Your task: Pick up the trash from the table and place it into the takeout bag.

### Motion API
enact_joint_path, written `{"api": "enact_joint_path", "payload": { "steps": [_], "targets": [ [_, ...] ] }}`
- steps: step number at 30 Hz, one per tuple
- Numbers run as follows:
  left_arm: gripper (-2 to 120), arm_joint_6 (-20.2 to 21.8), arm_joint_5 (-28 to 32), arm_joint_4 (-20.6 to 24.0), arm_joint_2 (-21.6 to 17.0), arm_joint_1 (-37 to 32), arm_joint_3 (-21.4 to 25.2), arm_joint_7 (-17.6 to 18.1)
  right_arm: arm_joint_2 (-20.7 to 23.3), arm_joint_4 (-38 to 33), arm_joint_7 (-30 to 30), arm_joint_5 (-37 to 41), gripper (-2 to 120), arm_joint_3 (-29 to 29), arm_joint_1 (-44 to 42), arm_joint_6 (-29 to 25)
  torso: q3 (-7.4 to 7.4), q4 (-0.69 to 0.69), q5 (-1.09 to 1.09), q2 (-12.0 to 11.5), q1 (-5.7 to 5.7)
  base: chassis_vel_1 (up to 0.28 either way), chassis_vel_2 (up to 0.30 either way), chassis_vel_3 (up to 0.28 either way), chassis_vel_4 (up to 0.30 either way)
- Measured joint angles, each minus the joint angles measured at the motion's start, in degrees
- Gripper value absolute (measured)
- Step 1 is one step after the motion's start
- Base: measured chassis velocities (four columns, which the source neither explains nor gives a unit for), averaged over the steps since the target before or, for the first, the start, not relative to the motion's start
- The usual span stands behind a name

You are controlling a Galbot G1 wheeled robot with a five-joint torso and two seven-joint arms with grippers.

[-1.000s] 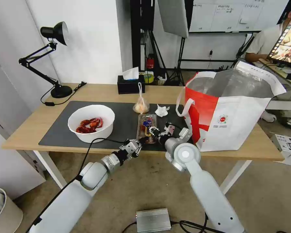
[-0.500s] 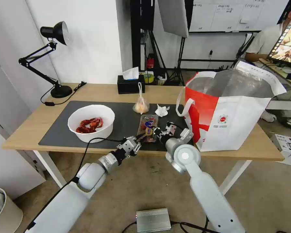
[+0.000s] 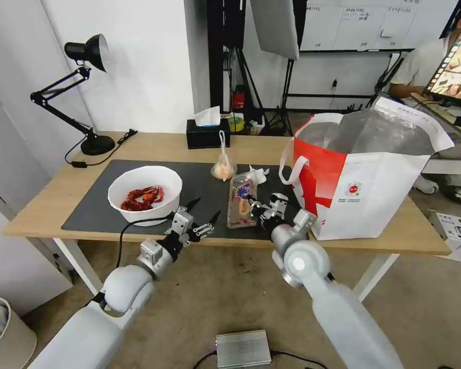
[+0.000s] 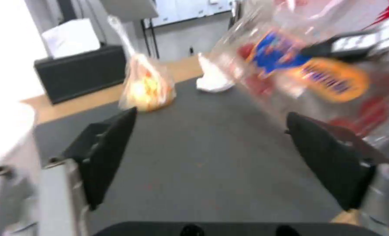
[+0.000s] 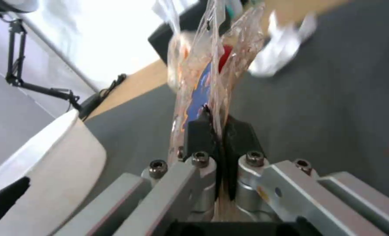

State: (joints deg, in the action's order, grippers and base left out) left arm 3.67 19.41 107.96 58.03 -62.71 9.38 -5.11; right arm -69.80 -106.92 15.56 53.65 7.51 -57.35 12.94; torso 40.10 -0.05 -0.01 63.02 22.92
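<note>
The clear plastic tray [image 3: 242, 199], tilted up with its gripped edge off the grey mat [image 3: 200, 179], is still left of the takeout bag [image 3: 363, 179], pinched at its thin rim by the right gripper [image 3: 256, 207], whose jaws are clamped tight on it. The grip looks slight: the flimsy tray may flex and slip free, or its hinge may gape and spill scraps short of the bag. The left gripper [image 3: 202, 209], jaws spread and holding nothing, hovers farther from the bag, near the white bowl [image 3: 144, 195].
</note>
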Motion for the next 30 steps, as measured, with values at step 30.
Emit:
{"api": "enact_joint_path", "payload": {
  "steps": [30],
  "targets": [
    [100, 2.5, 0.8, 7.4, 5.7, -17.5, 17.9, 0.2, 19.1, -20.2, -17.8, -22.8, 1, 14.0, -14.6, -22.1, 0.0, 0.05, 0.02, 0.0, -0.01, 0.0, 0.0, 0.0, 0.0]
  ]
}}
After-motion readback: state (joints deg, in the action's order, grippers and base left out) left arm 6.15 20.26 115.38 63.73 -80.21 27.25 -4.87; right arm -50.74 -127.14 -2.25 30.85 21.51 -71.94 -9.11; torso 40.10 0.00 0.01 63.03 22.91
